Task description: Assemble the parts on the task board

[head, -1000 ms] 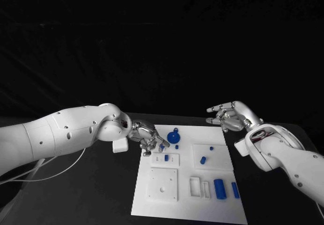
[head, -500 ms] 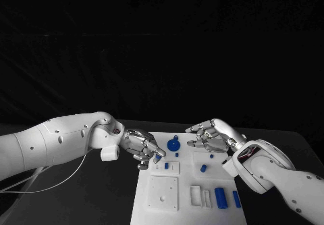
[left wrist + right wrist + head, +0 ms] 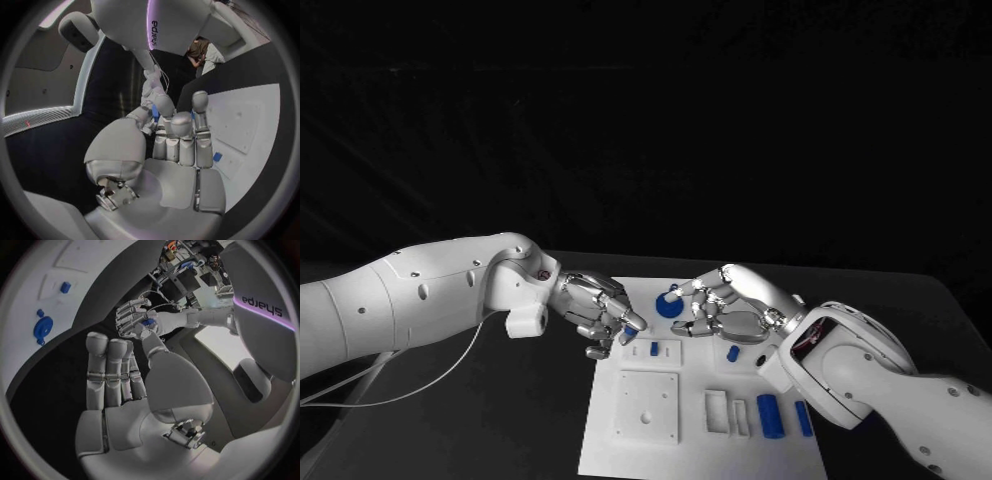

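The left hand [image 3: 599, 318] pinches a small blue part [image 3: 630, 331] over the left edge of the white task board [image 3: 697, 455]. The right hand [image 3: 723, 305] has its fingers apart and holds nothing, near the board's far edge, above a round blue part [image 3: 666, 303]. Two long blue parts [image 3: 770, 410] lie near the board's right edge.

Blue disc [image 3: 669, 304] partly behind right robot hand [image 3: 727, 303]

Looks like a robotics lab or test cell: black table [image 3: 516, 420] backed by a black curtain [image 3: 646, 120], white task board [image 3: 697, 440] with blue parts [image 3: 769, 408], and a cluttered rack of cables and equipment [image 3: 187, 260] beyond.
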Robot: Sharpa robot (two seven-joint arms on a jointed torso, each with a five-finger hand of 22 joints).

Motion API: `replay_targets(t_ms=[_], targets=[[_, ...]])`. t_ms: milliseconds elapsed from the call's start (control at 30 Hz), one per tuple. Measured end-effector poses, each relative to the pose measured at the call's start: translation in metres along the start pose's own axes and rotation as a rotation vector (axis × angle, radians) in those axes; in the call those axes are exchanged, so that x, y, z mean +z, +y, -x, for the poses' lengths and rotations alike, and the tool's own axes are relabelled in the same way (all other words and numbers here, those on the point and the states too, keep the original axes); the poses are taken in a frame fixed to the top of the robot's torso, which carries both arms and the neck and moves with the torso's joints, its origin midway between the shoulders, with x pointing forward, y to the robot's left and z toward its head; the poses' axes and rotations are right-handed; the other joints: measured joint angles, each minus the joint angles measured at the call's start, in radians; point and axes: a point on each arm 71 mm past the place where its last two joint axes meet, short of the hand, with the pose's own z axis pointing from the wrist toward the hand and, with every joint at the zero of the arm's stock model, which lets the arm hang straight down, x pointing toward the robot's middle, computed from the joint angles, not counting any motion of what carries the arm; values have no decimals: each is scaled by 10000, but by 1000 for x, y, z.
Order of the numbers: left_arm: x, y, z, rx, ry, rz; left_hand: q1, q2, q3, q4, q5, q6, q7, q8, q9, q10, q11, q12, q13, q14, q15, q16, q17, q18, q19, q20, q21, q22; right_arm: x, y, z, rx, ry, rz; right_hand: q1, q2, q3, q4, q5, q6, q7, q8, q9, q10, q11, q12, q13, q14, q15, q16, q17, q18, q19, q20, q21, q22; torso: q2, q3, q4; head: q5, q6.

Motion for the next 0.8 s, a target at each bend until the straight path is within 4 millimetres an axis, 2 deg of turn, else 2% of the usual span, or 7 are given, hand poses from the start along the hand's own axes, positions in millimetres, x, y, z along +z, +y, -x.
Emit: replay_targets(t_ms=[333,533,800], targets=[[3,-1,-1,74,78,56,-1,1,0,-1,-1,16,18,-7,22,13,14,0,-27,23,-18,0,-1,-1,0,0,69,5,5,12,-10,268,127,400,75,75,-329,26,0,1,-1,0,0,0,0,0,23,0,0,0,0,0,0,0,0,0,-1,-12,17,115,-111],[7,-3,-2,152,172,99,-1,1,-1,-1,-2,16,21,-7,34,14,14,0,-38,26,-14,0,-2,0,0,0,76,4,7,13,-15,429,188,426,33,117,-355,52,0,1,-2,0,0,-33,33,0,22,0,0,0,-1,0,1,0,0,0,-7,-29,20,133,-179],[10,-4,-3,205,228,123,0,0,37,37,-21,32,38,-8,49,15,15,-1,-53,36,-2,0,-2,0,0,1,76,3,8,12,-26,619,449,393,-50,201,-482,63,0,1,-2,0,0,-33,33,25,44,0,0,0,-1,0,1,0,-39,0,-8,-30,24,192,-215]])
